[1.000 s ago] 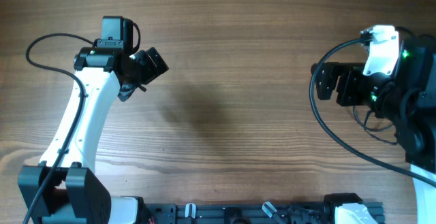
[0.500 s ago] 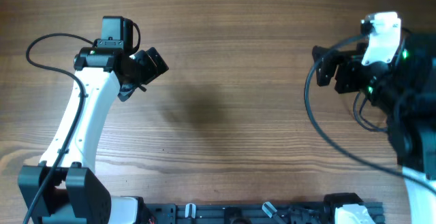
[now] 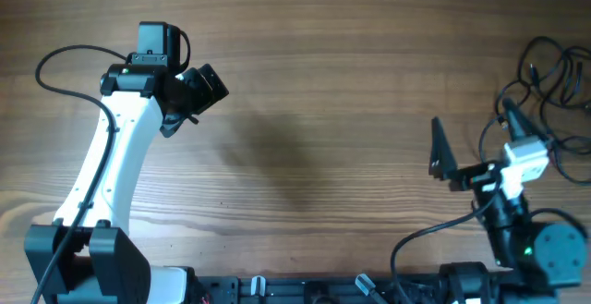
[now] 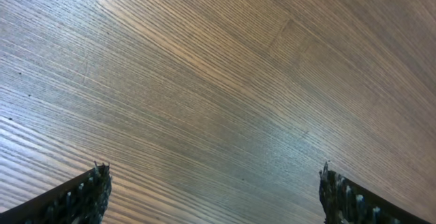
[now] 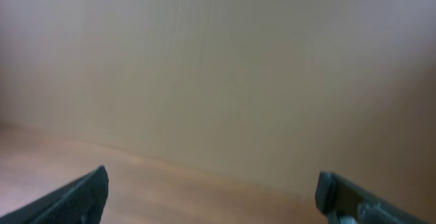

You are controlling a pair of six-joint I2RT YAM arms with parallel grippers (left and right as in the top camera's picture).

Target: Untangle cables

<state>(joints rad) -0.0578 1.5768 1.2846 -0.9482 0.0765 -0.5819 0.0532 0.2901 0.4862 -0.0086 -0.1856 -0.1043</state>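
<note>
The cables [image 3: 552, 75] are thin black cords lying in loose tangled loops on the wood table at the far right edge of the overhead view. My right gripper [image 3: 473, 134] is open and empty, raised near the front right, left of and nearer than the cables. In the right wrist view its fingers [image 5: 211, 191] are spread and the picture is blurred, with no cable in it. My left gripper [image 3: 199, 90] is at the far left, far from the cables. The left wrist view shows its fingers [image 4: 214, 191] wide apart over bare wood.
The wood table [image 3: 314, 110] fills the overhead view. A black rail [image 3: 351, 290] with the arm bases runs along the front edge. Thick black arm wires [image 3: 55, 68] loop by the left arm and the right base [image 3: 416, 244].
My right arm has pulled back from the far right toward the front edge and turned upward, uncovering the cables at the right edge. The left arm has not moved.
</note>
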